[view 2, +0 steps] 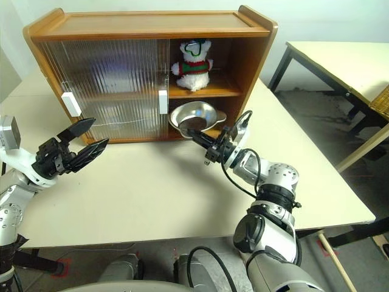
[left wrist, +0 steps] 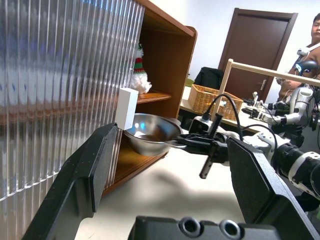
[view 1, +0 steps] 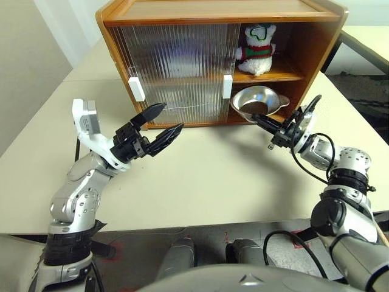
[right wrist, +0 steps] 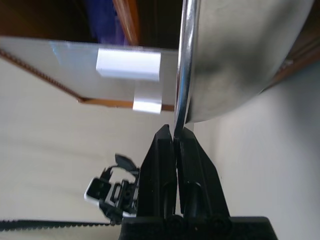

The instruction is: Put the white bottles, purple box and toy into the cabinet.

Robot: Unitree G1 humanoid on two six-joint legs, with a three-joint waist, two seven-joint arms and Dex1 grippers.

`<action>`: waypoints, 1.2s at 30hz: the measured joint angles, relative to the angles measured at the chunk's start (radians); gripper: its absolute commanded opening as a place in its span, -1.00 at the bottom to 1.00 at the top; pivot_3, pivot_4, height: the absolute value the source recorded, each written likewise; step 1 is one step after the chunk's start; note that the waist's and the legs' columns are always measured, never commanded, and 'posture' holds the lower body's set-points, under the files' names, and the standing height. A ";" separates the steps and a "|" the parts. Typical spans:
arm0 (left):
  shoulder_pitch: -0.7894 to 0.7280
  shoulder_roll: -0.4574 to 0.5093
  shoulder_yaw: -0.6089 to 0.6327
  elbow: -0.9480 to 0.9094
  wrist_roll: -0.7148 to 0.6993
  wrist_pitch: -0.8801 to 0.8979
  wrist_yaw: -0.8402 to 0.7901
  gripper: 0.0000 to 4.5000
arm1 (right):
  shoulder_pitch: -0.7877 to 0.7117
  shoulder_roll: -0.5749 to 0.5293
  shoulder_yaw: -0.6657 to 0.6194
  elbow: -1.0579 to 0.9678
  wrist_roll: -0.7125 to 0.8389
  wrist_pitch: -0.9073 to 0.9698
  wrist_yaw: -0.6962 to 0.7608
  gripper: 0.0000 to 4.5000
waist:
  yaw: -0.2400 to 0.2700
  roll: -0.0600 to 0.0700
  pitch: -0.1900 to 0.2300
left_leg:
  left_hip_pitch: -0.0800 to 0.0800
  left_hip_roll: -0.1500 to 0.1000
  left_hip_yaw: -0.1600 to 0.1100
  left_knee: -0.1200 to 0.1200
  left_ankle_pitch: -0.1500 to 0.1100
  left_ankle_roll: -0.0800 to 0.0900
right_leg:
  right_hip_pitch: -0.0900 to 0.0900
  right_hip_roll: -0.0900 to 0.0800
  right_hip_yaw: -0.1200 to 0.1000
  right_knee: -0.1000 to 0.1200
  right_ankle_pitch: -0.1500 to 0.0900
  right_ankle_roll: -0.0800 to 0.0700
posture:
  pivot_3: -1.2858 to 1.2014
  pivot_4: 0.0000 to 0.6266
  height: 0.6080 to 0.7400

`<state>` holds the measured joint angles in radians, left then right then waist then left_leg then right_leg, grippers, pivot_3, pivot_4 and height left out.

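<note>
Gripping the rim of the metal bowl (view 1: 260, 100), the right gripper (view 1: 258, 120) has its two fingers pinched shut on the thin edge, as the right wrist view shows plainly. The bowl sits tilted at the mouth of the lower shelf of the cabinet (view 1: 316, 36), partly inside and partly over the front edge. The toy (view 1: 258, 50) stands upright on the upper shelf, in the open right-hand bay. The left gripper (view 1: 159, 129) hovers above the table (view 1: 206, 176) in front of the ribbed sliding doors (view 1: 182, 67), its fingers spread wide and holding nothing.

Step in hand, as a judgement: handling the bowl at the lower shelf (whether it goes in or comes out cannot be told from this moment). The toy is already stowed. The white bottles and the purple box are not on the visible part of the table; a faint bluish patch behind the ribbed door may be one of them, but this cannot be confirmed.

Next move calls for:
- keeping the pinch firm, since a thin, slick rim can slip or pivot;
- keeping the bowl clear of the door handle (view 1: 227, 86) just beside it.
</note>
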<state>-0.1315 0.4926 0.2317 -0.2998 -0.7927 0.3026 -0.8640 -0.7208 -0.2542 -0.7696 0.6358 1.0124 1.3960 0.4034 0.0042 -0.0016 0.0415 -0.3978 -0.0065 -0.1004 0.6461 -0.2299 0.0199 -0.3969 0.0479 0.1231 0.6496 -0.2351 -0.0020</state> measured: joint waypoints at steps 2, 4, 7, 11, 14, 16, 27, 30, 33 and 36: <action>0.000 0.003 0.002 -0.002 0.000 0.001 0.003 1.00 | -0.019 0.000 -0.001 0.033 0.000 -0.041 -0.008 -0.99 | 0.000 0.000 0.000 | 0.000 0.000 0.000 0.000 0.000 0.000 | 0.000 0.000 0.000 0.000 0.000 0.000 | 0.08 -0.88 1.00; 0.000 0.003 0.004 -0.005 0.000 0.002 0.005 1.00 | -0.032 0.000 -0.002 0.061 0.000 -0.075 -0.013 -0.99 | 0.000 0.000 0.000 | 0.000 0.000 0.000 0.000 0.000 0.000 | 0.000 0.000 0.000 0.000 0.000 0.000 | 0.08 -0.88 1.00; 0.000 0.007 0.007 -0.009 -0.001 0.006 0.008 1.00 | -0.054 0.000 -0.004 0.124 -0.001 -0.152 -0.016 -0.99 | 0.001 0.000 0.000 | 0.000 0.000 0.000 0.000 0.000 0.000 | 0.000 0.000 0.000 0.000 0.001 0.000 | 0.08 -0.88 1.00; 0.000 0.012 0.015 -0.010 -0.001 0.010 0.010 1.00 | -0.073 -0.001 -0.001 0.176 -0.002 -0.220 -0.012 -0.99 | 0.003 0.000 0.000 | 0.000 0.000 0.000 0.000 0.000 0.000 | 0.000 0.000 0.000 0.001 0.001 0.000 | 0.09 -0.88 1.00; 0.001 0.013 0.020 -0.013 -0.002 0.012 0.014 1.00 | -0.085 -0.002 0.008 0.218 -0.016 -0.275 -0.001 -0.99 | 0.007 0.000 0.000 | 0.000 0.000 0.000 0.000 0.000 0.000 | 0.000 0.000 0.000 0.001 0.003 0.002 | 0.10 -0.88 1.00; 0.008 0.018 0.027 -0.023 -0.003 0.015 0.017 1.00 | -0.093 -0.002 0.017 0.259 -0.041 -0.335 0.010 -0.99 | 0.008 0.000 0.000 | 0.000 0.001 0.000 0.000 0.000 0.000 | 0.000 0.000 -0.001 0.001 0.003 0.002 | 0.11 -0.88 1.00; 0.057 0.022 0.050 -0.084 -0.008 0.023 0.053 1.00 | -0.167 0.008 0.044 0.465 -0.113 -0.572 0.032 -0.99 | 0.017 0.000 0.000 | 0.000 0.001 0.000 0.000 0.000 0.000 | -0.001 0.000 -0.001 0.001 0.002 -0.003 | 0.14 -0.86 1.00; 0.067 0.026 0.063 -0.095 -0.023 0.029 0.056 1.00 | -0.178 0.018 0.046 0.494 -0.125 -0.616 0.049 -0.99 | 0.022 0.000 0.000 | 0.000 0.002 0.000 0.000 0.000 0.000 | -0.001 0.000 -0.001 0.001 0.002 -0.004 | 0.15 -0.86 1.00; 0.076 0.038 0.070 -0.098 -0.027 0.033 0.063 1.00 | -0.192 0.028 0.045 0.523 -0.131 -0.666 0.056 -0.99 | 0.027 0.000 0.000 | 0.000 0.002 0.000 -0.001 0.000 -0.001 | -0.001 0.000 -0.001 0.001 0.001 -0.006 | 0.16 -0.86 1.00; 0.082 0.043 0.074 -0.116 -0.030 0.039 0.072 1.00 | -0.206 0.041 0.045 0.546 -0.143 -0.705 0.065 -0.99 | 0.031 0.000 0.000 | 0.000 0.002 0.000 -0.001 0.000 -0.001 | -0.001 0.000 -0.002 0.001 0.001 -0.007 | 0.17 -0.86 1.00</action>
<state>-0.0494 0.5361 0.3057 -0.4153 -0.8231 0.3414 -0.7924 -0.9268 -0.2132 -0.7243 1.1823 0.8695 0.6909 0.4683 0.0349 -0.0015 0.0414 -0.3980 -0.0048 -0.1008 0.6455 -0.2303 0.0187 -0.3979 0.0480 0.1215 0.6507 -0.2345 -0.0085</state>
